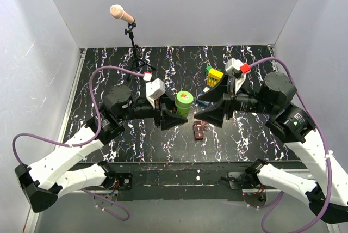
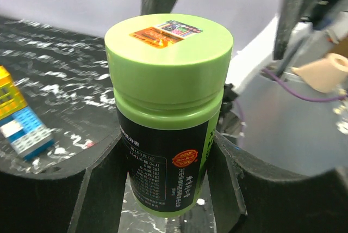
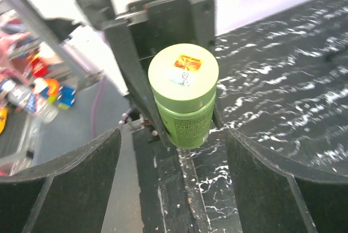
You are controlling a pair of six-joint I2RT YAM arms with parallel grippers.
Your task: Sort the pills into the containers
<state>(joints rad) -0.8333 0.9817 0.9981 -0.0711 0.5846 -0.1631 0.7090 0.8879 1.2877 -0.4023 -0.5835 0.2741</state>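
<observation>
— Room on the table: where is it?
— The left half and the back are open. White walls close three sides. The brick stack stands behind the right gripper.
— And the grippers?
— The left gripper clamps the green bottle, cap on, near the middle. The right one gapes wide and faces the bottle without touching. The red-brown box lies between them, nearer the front edge.

White-and-black arms carry purple cables, black tools.

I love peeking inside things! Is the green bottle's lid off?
No, the lid sits on the green bottle, covering its top.
</observation>
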